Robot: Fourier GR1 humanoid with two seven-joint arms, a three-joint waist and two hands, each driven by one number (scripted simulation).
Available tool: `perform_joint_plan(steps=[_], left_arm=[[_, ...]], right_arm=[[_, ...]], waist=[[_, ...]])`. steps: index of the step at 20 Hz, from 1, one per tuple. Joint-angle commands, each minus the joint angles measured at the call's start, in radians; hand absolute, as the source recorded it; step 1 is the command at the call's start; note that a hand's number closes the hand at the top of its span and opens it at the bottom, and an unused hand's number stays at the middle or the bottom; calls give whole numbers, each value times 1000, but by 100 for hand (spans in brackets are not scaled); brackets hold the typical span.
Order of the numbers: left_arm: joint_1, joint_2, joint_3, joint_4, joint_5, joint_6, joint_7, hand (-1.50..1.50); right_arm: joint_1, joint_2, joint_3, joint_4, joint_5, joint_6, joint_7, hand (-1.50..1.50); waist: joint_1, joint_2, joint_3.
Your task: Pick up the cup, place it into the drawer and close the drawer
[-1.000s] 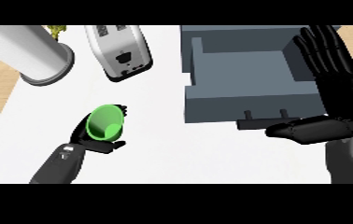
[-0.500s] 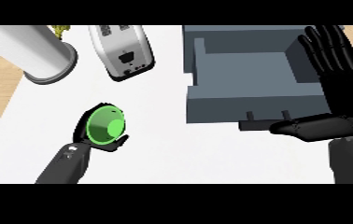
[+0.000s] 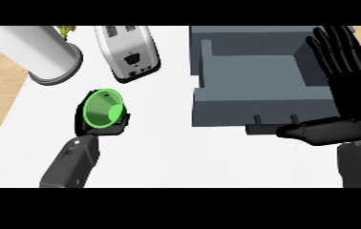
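1. At lower left of the frame: left hand [image 3: 90, 130] curled around the green cup [image 3: 103, 109], cup mouth turned toward the view, over the white counter [image 3: 183, 156].
2. At the right edge: right hand [image 3: 344, 87] open, fingers straight and pointing up, thumb just beside the drawer handle [image 3: 271, 128].
3. Centre right: grey drawer [image 3: 261, 106] standing open, well apart from the cup.
4. Upper left: white cylinder [image 3: 38, 51], toaster [image 3: 127, 51] beside it.

Bright green on the cup [image 3: 104, 109], lighter along the rim; black on the left hand [image 3: 95, 131] and right hand [image 3: 347, 99]; dull grey on the left forearm [image 3: 70, 163]; slate grey across the drawer [image 3: 261, 111] (front face a shade darker); silvery white on the toaster [image 3: 127, 51], dark at the slots; plain white for the counter [image 3: 176, 147]; pale tan along the strip [image 3: 10, 85] at left.
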Motion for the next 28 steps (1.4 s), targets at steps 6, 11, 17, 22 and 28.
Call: perform_joint_plan(steps=[6,11,17,22,28], left_arm=[[-116,-90,-87,-242,-7,21,116,150],[-259,-134,-161,-345,-3,87,334,150],[-389,-137,-278,-461,58,222,585,150],[-546,-137,-354,-399,94,367,683,150],[-689,-137,-423,-225,153,473,780,150]], right_arm=[[91,7,-11,17,28,16,-74,-150],[-22,-16,-17,-12,11,-17,46,-150],[32,7,-5,15,30,-4,-22,-150],[27,8,-28,84,29,14,-117,-150],[52,26,13,1,28,16,-80,-150]], waist=[[25,-13,4],[19,-13,3],[5,-11,3],[-9,-3,4],[-40,2,3]])
